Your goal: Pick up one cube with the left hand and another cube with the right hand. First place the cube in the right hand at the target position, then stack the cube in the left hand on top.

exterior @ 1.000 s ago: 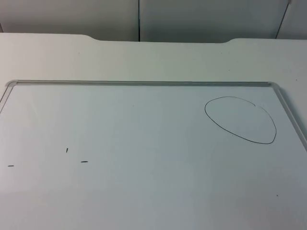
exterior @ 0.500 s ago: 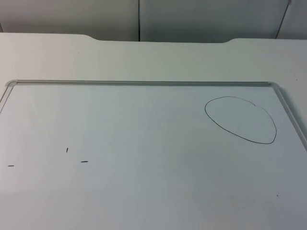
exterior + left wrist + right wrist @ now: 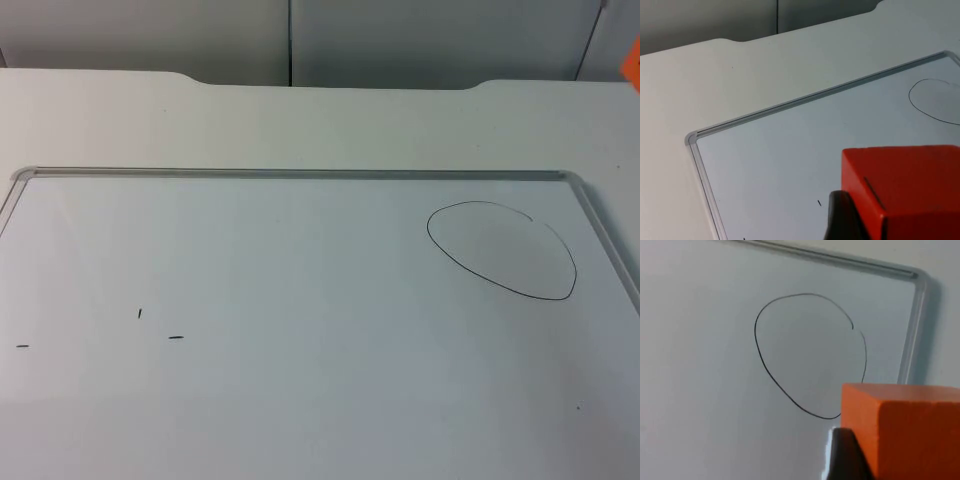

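1. Left gripper (image 3: 875, 222) — clamped on a red cube (image 3: 905, 192), one black fingertip (image 3: 840, 220) pressed flat against the cube's side face; the cube sits between the jaws, held above the whiteboard (image 3: 790, 160).
2. Right gripper (image 3: 880, 460) — closed on an orange cube (image 3: 905, 430), a black finger (image 3: 845, 455) against its side; the cube hangs over the board just beside the hand-drawn oval (image 3: 810, 355), its near corner overlapping the oval's line in the wrist view.
3. On the board, three short pen marks (image 3: 140, 313) lie toward the left side, well apart from the oval (image 3: 500, 250) near the right frame edge.
4. An orange sliver (image 3: 634, 68) shows at the right margin of the top view.
5. Beyond the board's far frame, the white table (image 3: 300, 125) runs to the grey wall (image 3: 400, 40).
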Motion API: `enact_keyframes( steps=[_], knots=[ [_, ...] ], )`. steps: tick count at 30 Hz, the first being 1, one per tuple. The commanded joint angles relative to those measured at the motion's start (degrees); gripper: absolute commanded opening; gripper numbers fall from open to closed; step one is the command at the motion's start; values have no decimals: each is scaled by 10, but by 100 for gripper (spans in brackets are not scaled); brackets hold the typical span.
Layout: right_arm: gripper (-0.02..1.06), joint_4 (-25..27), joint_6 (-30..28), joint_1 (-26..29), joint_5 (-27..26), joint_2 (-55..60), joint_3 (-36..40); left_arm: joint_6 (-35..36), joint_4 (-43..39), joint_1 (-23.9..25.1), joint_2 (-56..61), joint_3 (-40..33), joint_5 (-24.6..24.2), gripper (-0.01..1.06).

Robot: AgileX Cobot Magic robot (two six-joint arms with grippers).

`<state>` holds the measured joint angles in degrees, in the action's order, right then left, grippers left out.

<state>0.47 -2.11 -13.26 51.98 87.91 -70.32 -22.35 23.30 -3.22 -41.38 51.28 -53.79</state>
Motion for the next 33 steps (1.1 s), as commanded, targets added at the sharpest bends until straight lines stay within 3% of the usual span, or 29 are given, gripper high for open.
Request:
enact_keyframes(
  steps=[1, 9, 20, 26, 33],
  knots=[
    [0, -5, 12, -9, -19, 32, -6, -2, 9, 1, 4, -1, 8, 0],
    [0, -73, 93, -75, -112, 161, -6, -2, 9, 1, 2, -1, 8, 0],
    [0, -82, 102, -79, -199, 266, -6, 3, 7, 1, 3, -1, 2, 0],
    [0, -84, 103, -79, -218, 285, -9, 4, 7, 1, 3, -1, 1, 0],
    [0, -83, 103, -79, -200, 318, -30, 4, 7, 1, 3, -1, 1, 0]
  ],
)
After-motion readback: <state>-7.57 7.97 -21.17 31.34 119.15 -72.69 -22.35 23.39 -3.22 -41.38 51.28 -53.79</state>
